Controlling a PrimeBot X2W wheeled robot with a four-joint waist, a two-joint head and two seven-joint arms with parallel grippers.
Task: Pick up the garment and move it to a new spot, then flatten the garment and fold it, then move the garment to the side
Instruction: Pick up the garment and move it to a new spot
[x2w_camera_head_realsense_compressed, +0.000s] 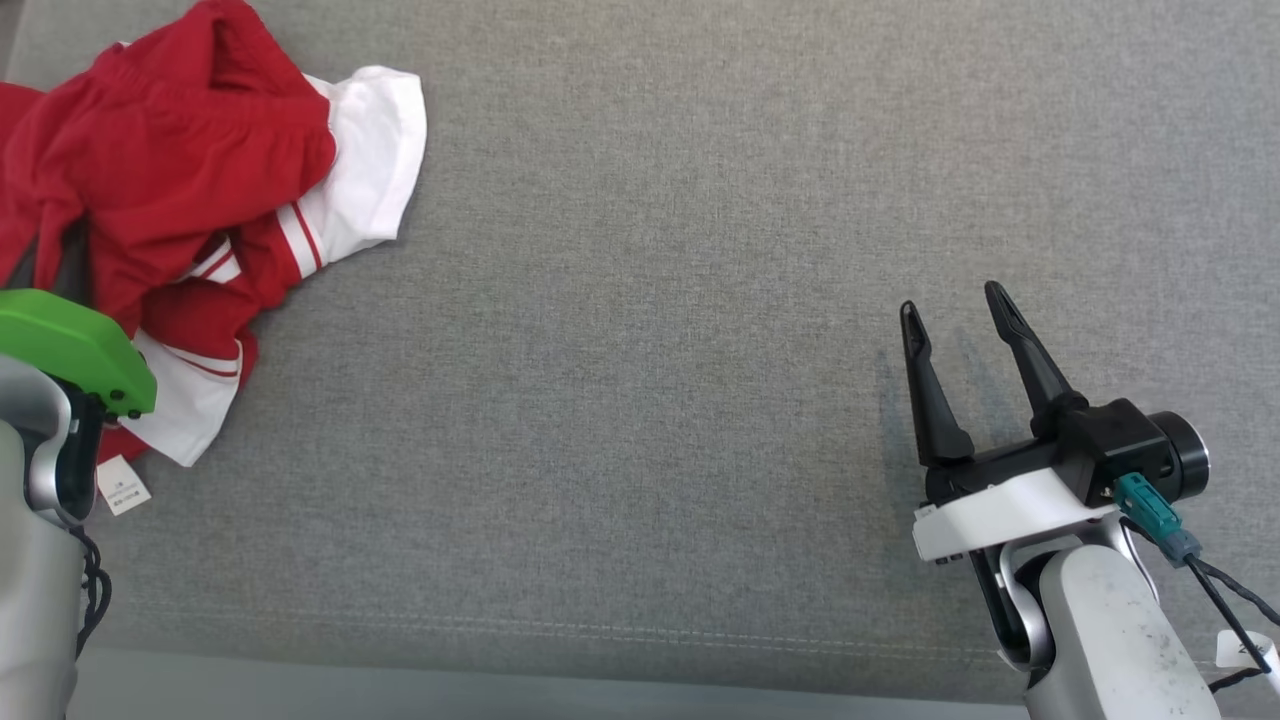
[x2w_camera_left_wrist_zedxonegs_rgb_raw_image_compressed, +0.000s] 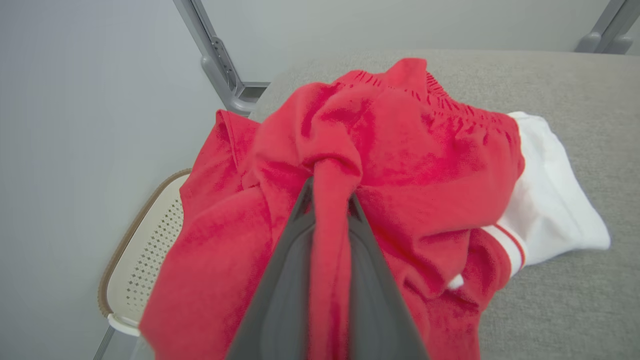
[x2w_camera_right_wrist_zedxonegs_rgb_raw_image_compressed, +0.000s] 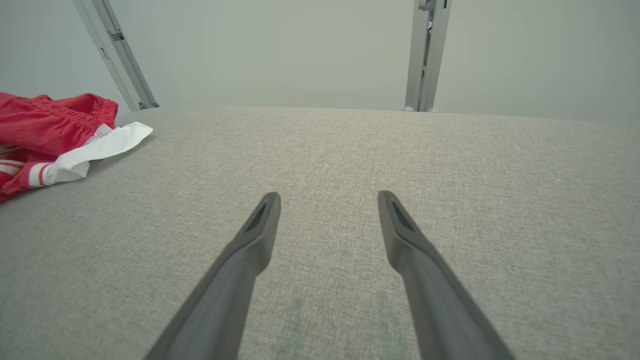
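The garment is red with white trim and red stripes, bunched at the far left of the grey fabric surface. In the left wrist view my left gripper is shut on a pinched ridge of the garment, its dark fingers pressed against both sides of the fold. The head view shows that arm's green-capped wrist at the left edge, its fingers partly hidden by cloth. My right gripper stands open at the lower right, nothing between its fingers. The garment lies far to its left.
A small white tag hangs from the garment near the left arm. A perforated cream basket sits below the surface's left edge. Metal frame posts rise behind the surface. A stitched seam runs along the front edge.
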